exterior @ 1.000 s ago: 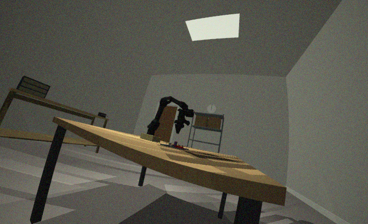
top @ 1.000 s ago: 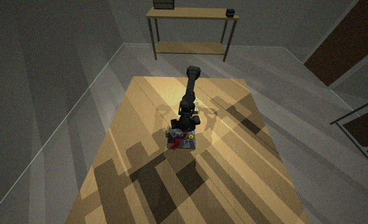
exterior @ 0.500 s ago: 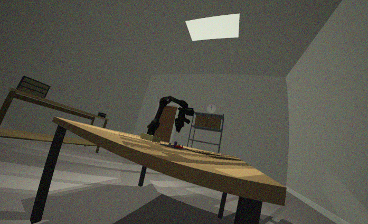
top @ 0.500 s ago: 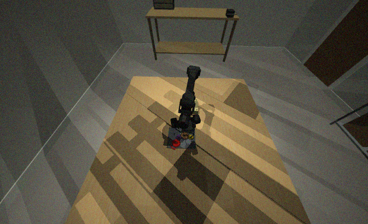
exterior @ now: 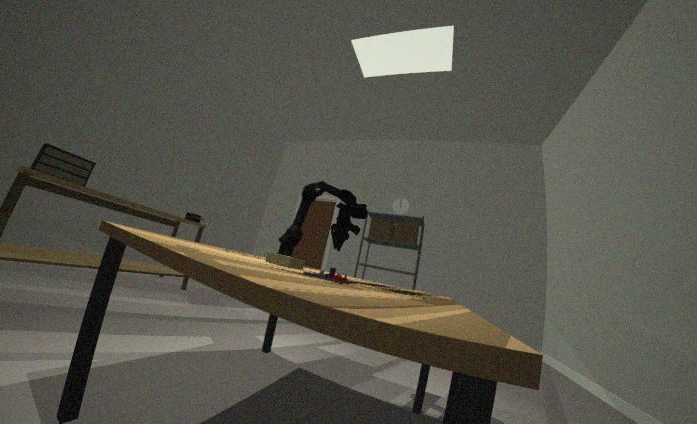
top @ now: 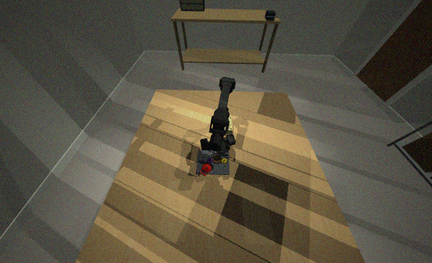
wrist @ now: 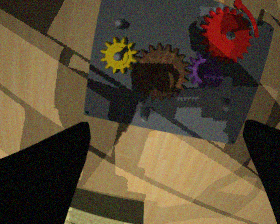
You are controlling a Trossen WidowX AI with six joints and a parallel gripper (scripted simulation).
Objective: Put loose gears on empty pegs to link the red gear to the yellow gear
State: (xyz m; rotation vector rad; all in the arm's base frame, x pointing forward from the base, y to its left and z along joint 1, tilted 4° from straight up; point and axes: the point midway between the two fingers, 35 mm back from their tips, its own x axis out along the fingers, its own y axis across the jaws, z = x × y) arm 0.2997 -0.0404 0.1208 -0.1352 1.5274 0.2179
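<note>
Wrist view: the wide, empty claw (top: 218, 151) (exterior: 338, 244) (wrist: 171, 129) is hovering, brown gear (top: 217, 159) (wrist: 162, 71) and purple gear (top: 210, 160) (wrist: 205, 70) apparently bridging red (top: 206, 168) (wrist: 227, 35) to yellow (top: 225, 160) (wrist: 118, 55), seating unclear

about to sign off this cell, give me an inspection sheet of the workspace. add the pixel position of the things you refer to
surface: wood-look table (top: 165, 202) (exterior: 340, 321), patched with shadow
job's things: on the grey board (top: 222, 169) (wrist: 191, 131), brown gear (top: 217, 159) (wrist: 179, 75) between yellow gear (top: 224, 160) (wrist: 111, 56) and purple gear (top: 210, 160) (wrist: 196, 70); red gear (top: 206, 168) (wrist: 223, 42) beyond purple; full seating cannot be told
clutter: nothing seen
gripper (wrist: 171, 129): open, nothing held, above the table
cables: nothing seen
surroundings: wooden shelf unit (top: 224, 15) (exterior: 103, 197), grey rack (exterior: 398, 216), brown door (top: 406, 49) (exterior: 316, 231)
</note>
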